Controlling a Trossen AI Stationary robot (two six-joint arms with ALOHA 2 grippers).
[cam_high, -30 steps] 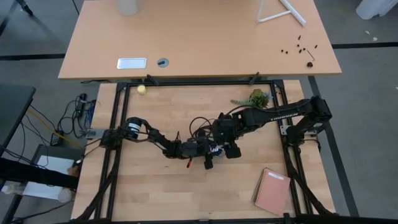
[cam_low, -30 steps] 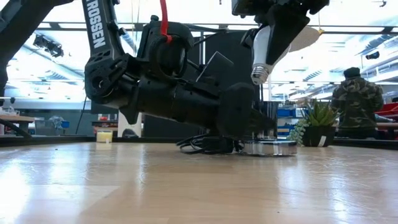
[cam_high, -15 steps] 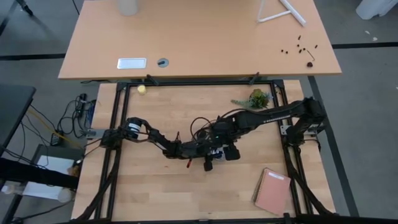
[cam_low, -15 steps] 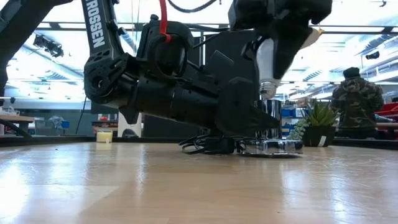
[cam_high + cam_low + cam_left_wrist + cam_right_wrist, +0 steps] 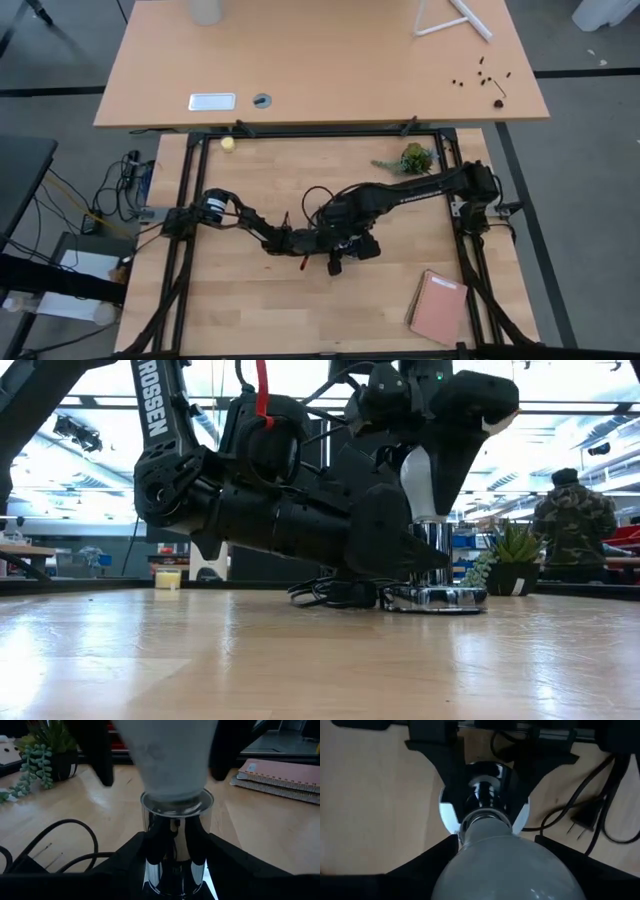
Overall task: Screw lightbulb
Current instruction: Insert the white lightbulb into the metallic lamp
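White lightbulb [image 5: 428, 478] is held upright by right gripper [image 5: 440, 455], its base seated in chrome socket [image 5: 176, 845] directly below; socket is clamped by left gripper [image 5: 175, 865]. Axis vertical.

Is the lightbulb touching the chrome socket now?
Touching. In the left wrist view the lightbulb sits in the rim of the chrome socket, with no gap visible.

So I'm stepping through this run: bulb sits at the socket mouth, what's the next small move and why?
Probably the right gripper should twist the lightbulb: its base sits in the chrome socket, which the left gripper clamps steady.
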